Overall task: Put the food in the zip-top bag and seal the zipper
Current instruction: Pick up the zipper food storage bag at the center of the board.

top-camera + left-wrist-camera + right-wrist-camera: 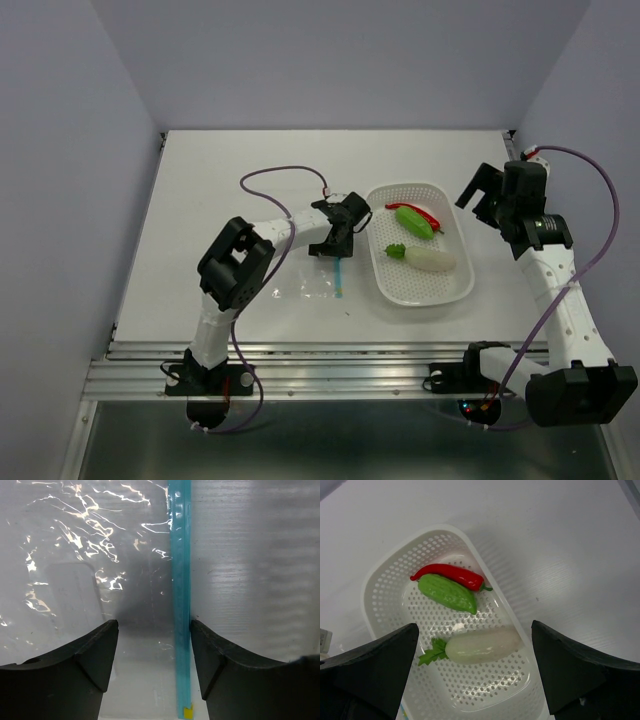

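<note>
White tabletop (230, 160); clear crinkly zip-top bag (75, 555) — likely limp, slippery; pinch at stiffer light-blue zipper strip (180, 580); left gripper (154, 622), right gripper (474, 626) both spread, empty

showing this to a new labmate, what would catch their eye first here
Most likely the bright toy food in the white basket right of centre: a red chili beside a green cucumber, and a white radish at its near end. Next, the clear bag lying flat left of the basket, its blue zipper seen between the fingers of the open left gripper.
</note>
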Motion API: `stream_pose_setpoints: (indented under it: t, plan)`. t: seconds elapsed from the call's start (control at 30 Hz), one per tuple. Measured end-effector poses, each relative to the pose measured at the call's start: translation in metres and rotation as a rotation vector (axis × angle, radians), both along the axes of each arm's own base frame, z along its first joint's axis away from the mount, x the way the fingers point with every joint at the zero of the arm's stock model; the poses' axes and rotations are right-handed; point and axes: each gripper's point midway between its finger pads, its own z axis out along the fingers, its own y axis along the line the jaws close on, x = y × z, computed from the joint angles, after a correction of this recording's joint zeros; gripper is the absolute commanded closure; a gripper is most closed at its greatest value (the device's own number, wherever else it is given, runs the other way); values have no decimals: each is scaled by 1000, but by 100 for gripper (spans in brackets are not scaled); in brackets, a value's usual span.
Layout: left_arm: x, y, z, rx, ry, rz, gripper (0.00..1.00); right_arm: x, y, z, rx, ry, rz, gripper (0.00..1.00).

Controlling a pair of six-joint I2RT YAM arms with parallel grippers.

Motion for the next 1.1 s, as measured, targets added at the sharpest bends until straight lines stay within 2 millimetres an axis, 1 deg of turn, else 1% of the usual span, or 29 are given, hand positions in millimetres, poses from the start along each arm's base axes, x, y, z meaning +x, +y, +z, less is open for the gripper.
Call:
stream_pose_setpoints:
  t: [0.37,0.4,0.47,0.5,0.6,0.63,0.7,0.73,0.77,0.8,0.87,0.9,1.1]
  plan:
    - [1,-2,1,-7,-4,0,36,1,0,0,-2,0,-2,0]
    - [1,-2,1,-7,-5,0,39,1,0,0,-2,0,-2,0]
    - [1,-2,1,-9,-5,0,40,1,0,0,-2,0,-2,0]
    - [1,-2,1,-9,-5,-1,44,1,0,0,-2,0,-2,0]
    - [1,-3,1,-13,-3,-2,50,1,0,-1,-2,2,-2,0]
    - [2,-4,1,-18,-4,-3,54,1,0,-2,-2,4,-2,0]
    - [2,-6,1,-28,-6,-5,59,2,0,-3,-2,10,-2,0]
    - [3,-8,2,-34,-8,-4,68,2,0,-4,-3,13,-2,0]
    - [4,-8,2,-39,-10,-4,72,2,0,-6,-2,17,-2,0]
    - [4,-9,2,-44,-10,-3,81,2,0,-7,-3,20,-2,0]
    - [5,-11,2,-52,-12,-2,92,2,0,-10,-3,28,-1,0]
    - [5,-11,2,-57,-11,1,100,2,0,-12,-3,33,-1,0]
    - [7,-12,1,-70,-10,3,100,3,0,-15,-6,45,1,0]
